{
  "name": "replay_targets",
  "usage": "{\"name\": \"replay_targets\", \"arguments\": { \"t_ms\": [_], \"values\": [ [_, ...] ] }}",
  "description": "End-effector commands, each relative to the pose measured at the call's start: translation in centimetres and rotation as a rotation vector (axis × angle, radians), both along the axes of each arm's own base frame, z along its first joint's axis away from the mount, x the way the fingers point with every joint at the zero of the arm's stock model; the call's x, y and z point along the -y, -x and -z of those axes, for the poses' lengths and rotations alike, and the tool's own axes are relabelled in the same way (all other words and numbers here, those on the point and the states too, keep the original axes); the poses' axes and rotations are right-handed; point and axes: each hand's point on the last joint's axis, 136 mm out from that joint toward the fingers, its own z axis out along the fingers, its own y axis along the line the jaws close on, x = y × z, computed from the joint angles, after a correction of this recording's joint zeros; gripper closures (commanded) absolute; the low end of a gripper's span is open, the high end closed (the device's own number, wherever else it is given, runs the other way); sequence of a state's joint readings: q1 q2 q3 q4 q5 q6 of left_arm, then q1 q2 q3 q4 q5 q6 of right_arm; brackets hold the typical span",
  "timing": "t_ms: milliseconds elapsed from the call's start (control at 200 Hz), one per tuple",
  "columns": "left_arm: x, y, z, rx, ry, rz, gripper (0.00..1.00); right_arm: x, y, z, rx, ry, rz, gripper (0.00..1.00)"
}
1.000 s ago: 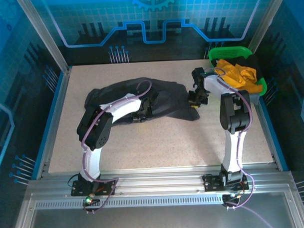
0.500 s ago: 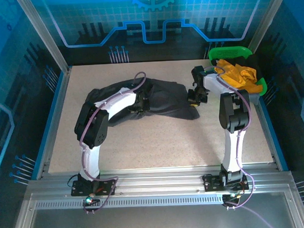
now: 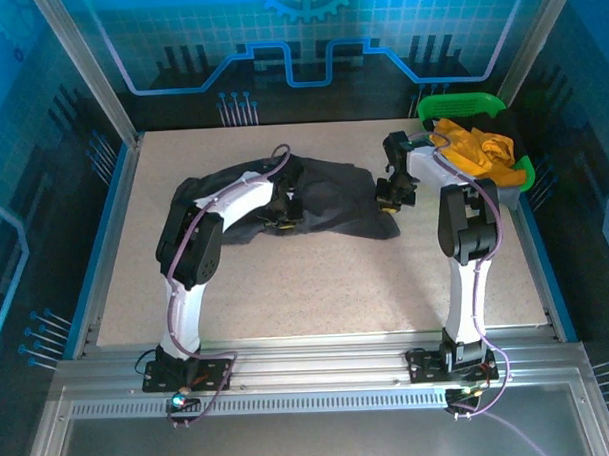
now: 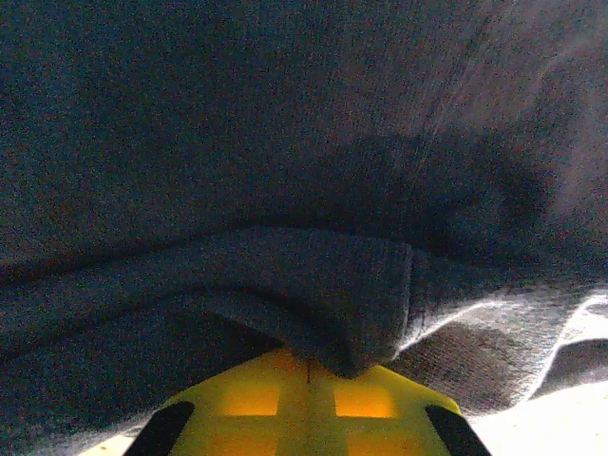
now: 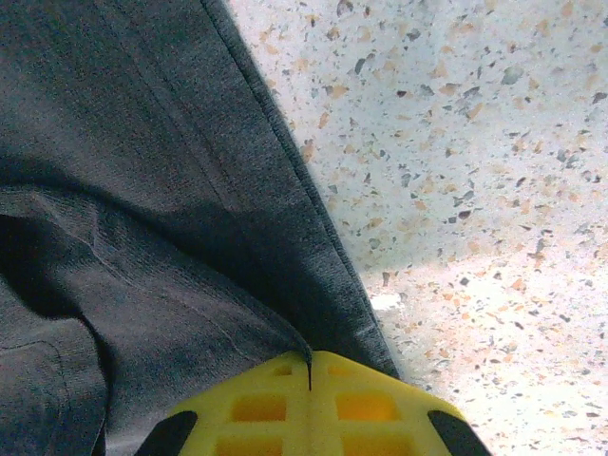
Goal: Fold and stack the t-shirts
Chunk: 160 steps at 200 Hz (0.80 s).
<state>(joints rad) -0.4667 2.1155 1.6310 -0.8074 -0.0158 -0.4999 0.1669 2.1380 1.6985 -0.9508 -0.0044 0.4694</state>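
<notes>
A large black t-shirt [image 3: 328,197] lies crumpled across the middle of the table. My left gripper [image 3: 284,211] sits on its middle, shut on a fold of the black cloth [image 4: 323,313]. At the shirt's right edge my right gripper [image 3: 386,197] is shut on the hem [image 5: 285,323], with the cloth pinched between the yellow fingers [image 5: 275,404]. An orange-yellow t-shirt [image 3: 472,147] lies bunched in the green basket [image 3: 458,106] at the back right. A grey shirt is out of view.
The speckled tabletop [image 3: 336,277] stretches in front of the shirt. Metal frame posts [image 3: 84,66] and blue walls surround the table. The basket stands close behind my right arm [image 3: 464,222].
My left gripper has moved slightly back with the cloth, bunching the black t-shirt's middle and shifting its left part. The right gripper has stayed at the hem.
</notes>
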Motion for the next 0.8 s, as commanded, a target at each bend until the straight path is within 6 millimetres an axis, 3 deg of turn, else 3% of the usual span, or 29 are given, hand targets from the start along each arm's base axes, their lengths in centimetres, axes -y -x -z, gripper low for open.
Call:
{"name": "replay_targets", "arguments": {
  "t_ms": [0, 140, 220, 300, 375, 545, 675, 795],
  "values": [
    [0.5, 0.9, -0.7, -0.018, 0.031, -0.004, 0.78, 0.9, -0.3, 0.3, -0.020, 0.016, 0.011, 1.00],
    [-1.0, 0.3, -4.9, 0.101, 0.027, -0.131, 0.53, 0.9, -0.5, 0.0, -0.012, 0.015, 0.006, 1.00],
    [-2.2, 1.6, -6.2, 0.101, 0.090, -0.315, 0.53, 0.9, -0.5, -0.2, -0.009, 0.014, 0.000, 1.00],
    [-1.8, 3.8, -5.0, 0.007, 0.219, -0.516, 0.52, 0.7, -0.5, -0.2, -0.003, 0.002, -0.006, 1.00],
    [-0.9, 4.3, -3.7, -0.037, 0.355, -0.697, 0.51, 0.5, -0.5, -0.2, -0.003, -0.008, -0.010, 1.00],
    [-0.6, 2.0, -2.6, -0.026, 0.492, -1.004, 0.43, 0.4, -0.4, 0.0, -0.006, -0.012, -0.019, 1.00],
    [0.4, -0.7, -1.9, -0.028, 0.579, -1.110, 0.43, 0.4, -0.2, -0.1, -0.006, -0.016, -0.024, 1.00],
    [0.5, -0.9, -0.7, -0.053, 0.567, -1.166, 0.45, 0.3, -0.1, -0.1, -0.005, -0.022, -0.024, 1.00]
  ]
}}
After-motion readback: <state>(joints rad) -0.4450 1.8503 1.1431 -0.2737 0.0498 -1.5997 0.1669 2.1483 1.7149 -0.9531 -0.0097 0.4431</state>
